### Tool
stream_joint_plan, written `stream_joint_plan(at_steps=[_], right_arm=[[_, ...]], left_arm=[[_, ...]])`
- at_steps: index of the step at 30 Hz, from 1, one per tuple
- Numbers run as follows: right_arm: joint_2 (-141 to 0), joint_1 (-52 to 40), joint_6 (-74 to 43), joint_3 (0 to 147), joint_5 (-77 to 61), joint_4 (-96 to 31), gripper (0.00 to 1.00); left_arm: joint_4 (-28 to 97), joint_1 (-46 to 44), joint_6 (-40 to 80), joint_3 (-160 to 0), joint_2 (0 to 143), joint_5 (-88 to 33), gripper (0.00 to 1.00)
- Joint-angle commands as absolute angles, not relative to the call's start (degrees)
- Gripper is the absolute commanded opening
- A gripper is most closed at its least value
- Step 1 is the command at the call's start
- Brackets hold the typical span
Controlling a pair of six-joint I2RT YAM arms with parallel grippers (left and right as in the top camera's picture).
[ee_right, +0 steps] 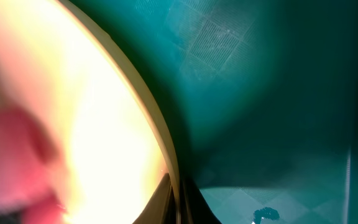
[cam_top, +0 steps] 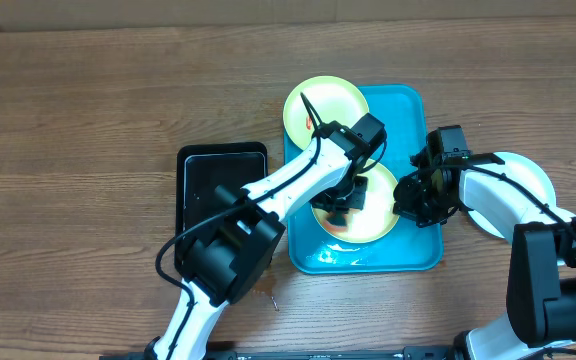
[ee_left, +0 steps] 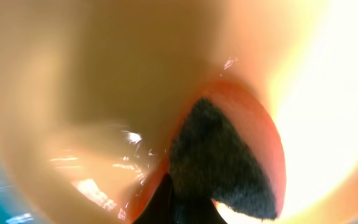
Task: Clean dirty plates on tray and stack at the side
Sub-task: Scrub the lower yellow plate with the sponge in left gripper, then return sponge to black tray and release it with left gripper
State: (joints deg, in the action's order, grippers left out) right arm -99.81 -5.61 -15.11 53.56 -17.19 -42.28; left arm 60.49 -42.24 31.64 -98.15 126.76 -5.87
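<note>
The turquoise tray [cam_top: 406,112] lies mid-table. One plate [cam_top: 378,222] rests in it, with a red-orange and dark sponge on its face. My left gripper [cam_top: 346,196] is shut on that sponge [ee_left: 219,158] and presses it onto the plate. My right gripper [cam_top: 406,200] is shut on the plate's right rim [ee_right: 166,149], which sits between its fingers [ee_right: 178,202]. A second plate [cam_top: 325,106] sits at the tray's upper left corner with a small red mark. A third, paler plate [cam_top: 526,175] lies on the table to the right, partly under my right arm.
A smaller black tray [cam_top: 200,185] lies left of the turquoise tray, under my left arm. Wet patches show on the tray floor at the front [cam_top: 340,258] and in the right wrist view [ee_right: 263,214]. The rest is wooden tabletop [cam_top: 88,150].
</note>
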Motion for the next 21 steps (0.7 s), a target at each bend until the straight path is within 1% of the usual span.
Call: stream_joint_plan(at_steps=[1,3,5,9,12,17,21], right_arm=[[-101.6,-5.13,-14.74,51.4,-11.6,-42.92,0.04],[-101.6,-5.13,-14.74,51.4,-11.6,-42.92,0.04],[-101.6,-5.13,-14.76,51.4,-11.6,-42.94,0.04],[-101.6,-5.13,-14.76,51.4,-11.6,-42.94,0.04],[-101.6,-5.13,-14.76,51.4,-11.6,-42.98,0.04],[-101.6,-5.13,-14.76,51.4,-11.57,-43.18,0.04],[-101.6,-5.13,-14.76,51.37,-11.4,-43.11,0.04]], left_arm=[[61.25,-41.39,34.79,-97.73,123.24,15.59,0.04],[60.66,-41.36,33.43,-97.8,123.07,15.99,0.04],[60.53,-41.36,31.27,-97.97,122.87,13.3,0.05],[62.39,-40.84,30.0,-99.39,120.57,1.39,0.04],[63.7,-39.09,30.0,-99.57,115.52,-4.51,0.04],[69.52,-33.04,28.51,-99.57,103.48,-3.79,0.04],[76.05,-26.22,27.38,-99.55,95.7,2.26,0.04]])
